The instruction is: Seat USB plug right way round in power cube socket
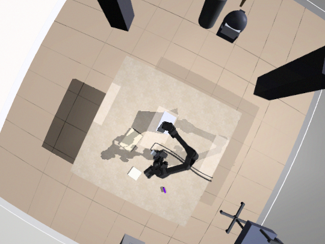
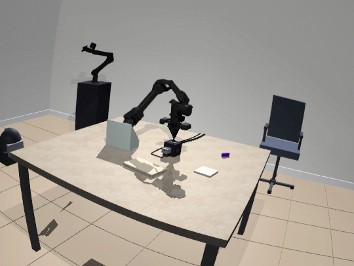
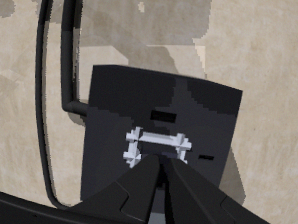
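The black power cube [image 2: 177, 151] [image 3: 125, 87] stands on the table. In the wrist view a pale frame [image 3: 157, 138] surrounds the socket area on its top, with a dark slot [image 3: 163, 116] beyond it and a smaller one [image 3: 206, 157] to the right. My gripper [image 2: 174, 139] [image 3: 162, 167] points straight down, its fingertips at the cube's top inside that frame. It is shut on the USB plug, which the fingers almost wholly hide. Which way round the plug is, and how deep it sits, cannot be seen.
A grey adapter [image 2: 166, 151] sits on the cube's side; black cables [image 2: 193, 138] [image 3: 67, 55] run beside it. A pale wedge-shaped block [image 2: 119, 135], a tan slab [image 2: 144, 166], a white pad [image 1: 134, 173] [image 2: 206, 171] and a small purple item [image 1: 164, 190] [image 2: 225, 154] are on the table.
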`<state>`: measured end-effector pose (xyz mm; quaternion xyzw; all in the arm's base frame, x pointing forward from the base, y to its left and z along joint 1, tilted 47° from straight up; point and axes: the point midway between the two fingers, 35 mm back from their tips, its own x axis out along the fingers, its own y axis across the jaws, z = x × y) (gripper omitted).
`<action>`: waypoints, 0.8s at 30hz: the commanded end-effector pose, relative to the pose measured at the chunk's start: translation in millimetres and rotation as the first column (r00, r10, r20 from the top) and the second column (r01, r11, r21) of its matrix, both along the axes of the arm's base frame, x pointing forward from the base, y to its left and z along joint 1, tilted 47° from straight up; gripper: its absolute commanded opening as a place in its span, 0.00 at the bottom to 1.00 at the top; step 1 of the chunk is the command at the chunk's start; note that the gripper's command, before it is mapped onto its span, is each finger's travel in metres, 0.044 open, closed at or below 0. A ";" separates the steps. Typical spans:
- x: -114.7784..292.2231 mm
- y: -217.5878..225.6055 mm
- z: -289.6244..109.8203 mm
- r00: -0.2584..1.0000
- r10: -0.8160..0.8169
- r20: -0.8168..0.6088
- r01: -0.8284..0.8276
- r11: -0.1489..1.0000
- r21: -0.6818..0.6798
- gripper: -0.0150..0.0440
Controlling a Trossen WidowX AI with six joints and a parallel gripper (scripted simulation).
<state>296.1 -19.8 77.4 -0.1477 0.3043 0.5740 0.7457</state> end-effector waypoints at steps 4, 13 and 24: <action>0.8 2.6 -0.6 1.000 0.006 0.002 -0.006 1.000 0.001 0.25; 0.8 2.6 -0.6 1.000 0.006 0.002 -0.006 1.000 0.001 0.25; 0.2 0.0 -0.1 1.000 0.000 0.001 0.000 1.000 0.000 0.42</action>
